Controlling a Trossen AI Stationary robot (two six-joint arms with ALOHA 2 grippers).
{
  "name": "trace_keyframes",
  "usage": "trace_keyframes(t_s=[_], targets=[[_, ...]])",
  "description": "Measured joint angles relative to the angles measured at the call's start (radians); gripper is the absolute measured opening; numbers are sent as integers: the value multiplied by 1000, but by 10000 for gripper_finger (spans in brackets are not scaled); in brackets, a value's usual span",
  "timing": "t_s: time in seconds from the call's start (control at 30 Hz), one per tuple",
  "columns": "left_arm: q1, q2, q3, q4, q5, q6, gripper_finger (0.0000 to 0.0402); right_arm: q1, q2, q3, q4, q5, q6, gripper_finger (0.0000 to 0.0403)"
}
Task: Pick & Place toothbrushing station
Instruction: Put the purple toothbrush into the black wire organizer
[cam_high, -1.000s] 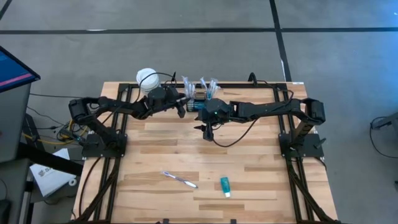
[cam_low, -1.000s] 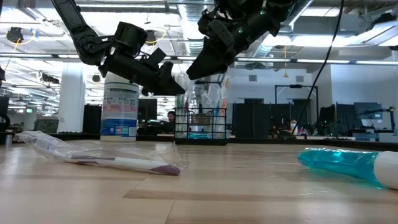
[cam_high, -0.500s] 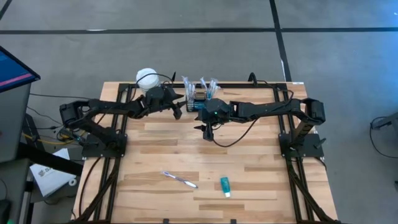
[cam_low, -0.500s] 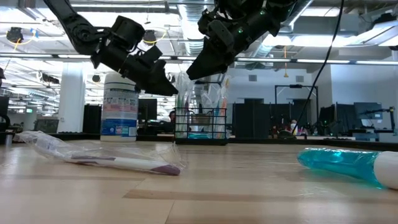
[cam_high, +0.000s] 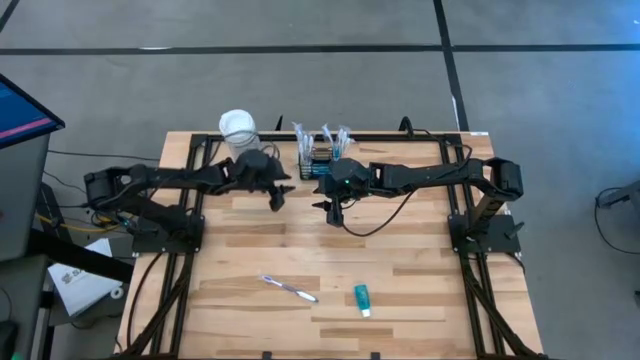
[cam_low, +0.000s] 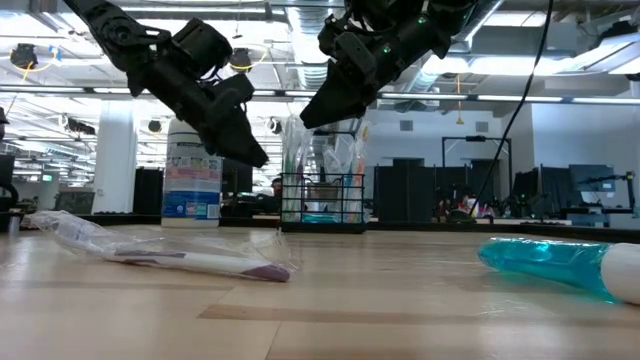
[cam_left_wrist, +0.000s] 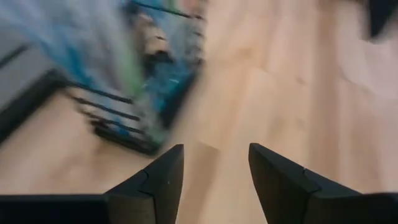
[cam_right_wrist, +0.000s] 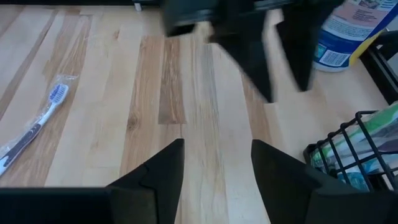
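The toothbrushing station, a small black wire-mesh basket (cam_high: 320, 156) holding wrapped brushes, stands on its base at the table's far edge, and it shows again (cam_low: 322, 204) in the low view. My left gripper (cam_high: 277, 197) hangs open just left of and nearer than the basket, its fingers slanting down, with bare wood between them (cam_left_wrist: 214, 155). My right gripper (cam_high: 333, 210) hovers open above the table, on the near side of the basket (cam_right_wrist: 354, 155), with nothing between its fingers (cam_right_wrist: 217, 152).
A white-lidded round canister (cam_high: 237, 127) with a blue label stands left of the basket. Toward the near edge lie a wrapped toothbrush (cam_high: 290, 289) and a teal toothpaste tube (cam_high: 362, 299). Black arm frames (cam_high: 190, 215) flank the table's left and right sides.
My left gripper has drawn back from the basket's left side toward the table's left and near edges, and its fingers have tipped further down. The basket has stayed where it was.
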Motion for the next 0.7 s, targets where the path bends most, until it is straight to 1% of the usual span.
trace_keyframes(t_s=[0.13, 0.47, 0.6, 0.7], targets=[[-67, -14, -19, -34, 30, -12, 171, 1, 0, 0, -6, 0, 0, 177], [-249, -80, -176, -37, 35, -94, 171, 1, 0, 0, -10, 0, 0, 175], [-318, -121, -232, -27, 101, -132, 169, 1, 0, 0, -3, 0, 0, 178], [-372, -156, -271, -17, 132, -162, 167, 1, 0, 0, 0, 0, 5, 180]])
